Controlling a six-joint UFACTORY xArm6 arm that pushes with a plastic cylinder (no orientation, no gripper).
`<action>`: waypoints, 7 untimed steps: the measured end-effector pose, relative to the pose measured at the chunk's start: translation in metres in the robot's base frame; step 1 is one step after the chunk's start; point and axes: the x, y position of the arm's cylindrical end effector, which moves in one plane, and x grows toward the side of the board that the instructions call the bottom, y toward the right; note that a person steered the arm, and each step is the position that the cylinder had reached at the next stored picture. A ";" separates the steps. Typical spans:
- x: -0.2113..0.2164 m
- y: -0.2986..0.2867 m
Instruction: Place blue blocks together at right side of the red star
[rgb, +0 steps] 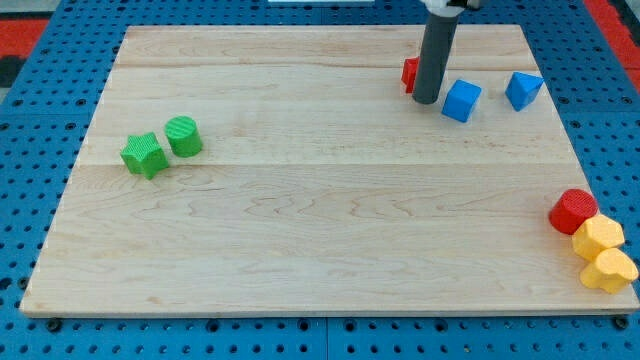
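On the pale wooden table (300, 220), the small red star-shaped block (409, 72) sits half hidden behind my tip (427, 101) (no claw to open or shut); the blue cube (461, 100) sits just right, the blue angular block (523, 89) farther right, needing a leftward nudge next.

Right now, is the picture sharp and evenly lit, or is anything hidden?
Camera view: sharp, evenly lit, soft shadows only, no glare on the pale wooden board; my tip hides most of the red block left of the blue cube.
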 end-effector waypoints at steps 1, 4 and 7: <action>-0.006 0.001; 0.033 -0.033; 0.065 -0.010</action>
